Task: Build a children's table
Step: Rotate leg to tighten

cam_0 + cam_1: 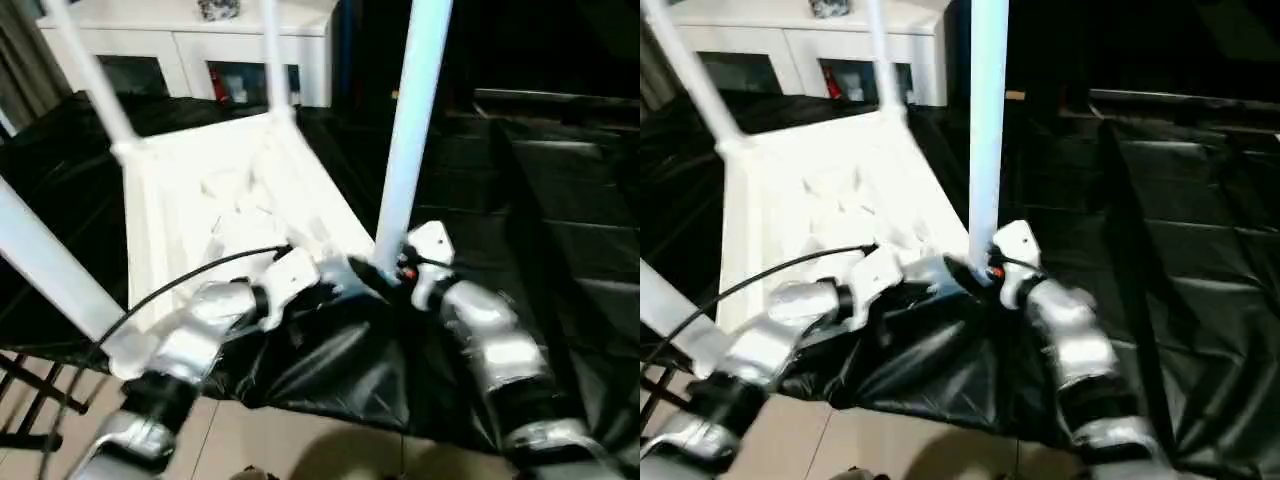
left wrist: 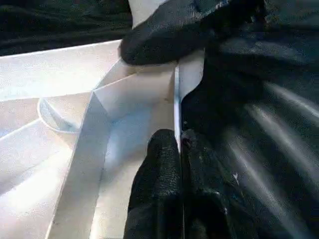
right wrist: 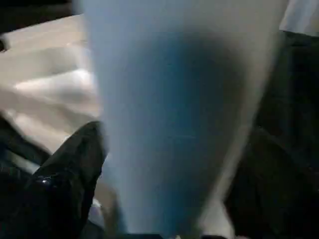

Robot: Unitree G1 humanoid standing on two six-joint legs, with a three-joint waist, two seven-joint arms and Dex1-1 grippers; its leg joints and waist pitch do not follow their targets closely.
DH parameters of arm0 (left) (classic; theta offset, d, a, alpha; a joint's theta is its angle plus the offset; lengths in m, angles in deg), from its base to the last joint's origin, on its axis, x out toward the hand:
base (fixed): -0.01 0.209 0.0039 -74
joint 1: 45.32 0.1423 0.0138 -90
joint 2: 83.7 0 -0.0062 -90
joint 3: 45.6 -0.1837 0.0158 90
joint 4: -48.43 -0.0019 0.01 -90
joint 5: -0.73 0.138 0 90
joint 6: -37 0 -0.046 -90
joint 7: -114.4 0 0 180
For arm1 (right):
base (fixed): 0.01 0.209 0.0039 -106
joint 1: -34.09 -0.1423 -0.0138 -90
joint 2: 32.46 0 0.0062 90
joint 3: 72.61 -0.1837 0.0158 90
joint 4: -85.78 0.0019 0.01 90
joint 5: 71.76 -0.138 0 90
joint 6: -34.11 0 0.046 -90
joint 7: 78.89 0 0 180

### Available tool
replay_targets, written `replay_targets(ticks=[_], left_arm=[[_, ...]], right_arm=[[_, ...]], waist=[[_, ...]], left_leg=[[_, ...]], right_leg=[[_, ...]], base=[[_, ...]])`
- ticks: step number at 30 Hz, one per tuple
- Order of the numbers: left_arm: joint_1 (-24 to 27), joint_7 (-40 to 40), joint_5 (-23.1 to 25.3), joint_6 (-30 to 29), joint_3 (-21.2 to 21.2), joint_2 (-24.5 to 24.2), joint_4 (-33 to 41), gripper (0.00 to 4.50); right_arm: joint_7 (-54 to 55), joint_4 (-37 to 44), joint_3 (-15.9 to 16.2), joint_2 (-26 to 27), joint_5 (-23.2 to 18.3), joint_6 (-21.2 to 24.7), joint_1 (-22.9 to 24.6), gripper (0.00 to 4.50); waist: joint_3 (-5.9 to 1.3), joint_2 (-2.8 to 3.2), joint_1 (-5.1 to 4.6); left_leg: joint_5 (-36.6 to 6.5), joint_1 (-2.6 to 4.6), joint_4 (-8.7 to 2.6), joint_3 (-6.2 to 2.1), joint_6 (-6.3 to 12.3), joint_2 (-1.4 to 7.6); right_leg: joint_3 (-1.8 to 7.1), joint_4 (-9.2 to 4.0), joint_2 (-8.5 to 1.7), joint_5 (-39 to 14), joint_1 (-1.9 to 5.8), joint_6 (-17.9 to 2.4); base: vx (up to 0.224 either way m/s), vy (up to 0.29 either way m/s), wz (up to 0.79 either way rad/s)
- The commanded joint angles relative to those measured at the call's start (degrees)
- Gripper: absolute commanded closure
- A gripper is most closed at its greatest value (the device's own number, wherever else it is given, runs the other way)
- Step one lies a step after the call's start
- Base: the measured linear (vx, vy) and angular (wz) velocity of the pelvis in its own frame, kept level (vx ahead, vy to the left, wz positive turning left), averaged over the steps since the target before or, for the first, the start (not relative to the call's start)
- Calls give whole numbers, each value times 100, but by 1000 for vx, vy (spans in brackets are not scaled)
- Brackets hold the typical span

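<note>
The white tabletop lies upside down on a black sheet, ribbed underside up. Legs stand in its corner sockets: two at the far side, one at the near left and one at the near right. My left gripper is shut on the tabletop's thin near rim, close to the near right corner. My right gripper stands at the base of the near right leg. Its fingers are spread open on either side of the tube.
A white cabinet stands behind the work. The black sheet spreads to the right and hangs over the front edge above a pale floor. A black cable runs along my left forearm. A dark frame sits low on the left.
</note>
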Motion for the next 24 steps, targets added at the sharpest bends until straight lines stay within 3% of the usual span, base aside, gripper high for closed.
replay_targets(ticks=[1, 3, 4, 5, 7, 12, 17, 24], left_arm=[[51, 428, -260, 227, 3, -99, 169, 450], [86, 737, -357, 254, 25, -321, 186, 450], [91, 782, -371, 255, 26, -357, 189, 450], [99, 888, -402, 272, 33, -458, 188, 450], [107, 1017, -480, 267, 76, -552, 204, 450], [113, 1317, -691, 133, 151, -715, 298, 450], [112, 1393, -729, 108, 124, -785, 308, 450], [106, 1492, -763, 79, 108, -849, 319, 450]], right_arm=[[-492, -39, 113, -168, -54, 9, -208, 10], [-1250, -141, 262, -404, -171, 125, -326, 10], [-1380, -145, 289, -440, -191, 147, -337, 10], [-1714, -153, 367, -529, -229, 204, -361, 10], [-2069, -168, 450, -621, -276, 276, -393, 10], [-2871, -306, 672, -811, -309, 325, -514, 49], [-3121, -473, 809, -839, -220, 215, -587, 90], [-3340, -468, 819, -807, -319, 217, -591, 149]], waist=[[-399, -116, 5], [-378, -105, -2], [-384, -97, 0], [-394, -133, 12], [-387, -116, 23], [-360, -164, 56], [-342, -166, 85], [-368, -138, 141]], left_leg=[[-943, 12, -338, -25, 456, 191], [-1008, 21, -327, -4, 526, 205], [-1043, 14, -324, -11, 523, 203], [-1007, 31, -312, 0, 551, 216], [-998, 35, -309, 5, 576, 225], [-1195, 32, -321, 7, 455, 227], [-1307, 41, -327, 4, 341, 228], [-1078, 43, -305, 6, 400, 225]], right_leg=[[199, -259, -274, -877, 307, -1417], [197, -264, -260, -864, 270, -1472], [193, -246, -268, -886, 289, -1492], [199, -236, -266, -824, 279, -1513], [205, -238, -268, -807, 263, -1534], [215, -251, -293, -1152, 262, -1519], [229, -274, -305, -1458, 248, -1435], [223, -220, -286, -1015, 252, -1540]], base=[[0, 0, 0], [0, 0, 0], [0, 0, 0], [0, 0, 0], [0, 0, 0], [0, 0, 0], [0, 0, 0], [0, 0, 0]])
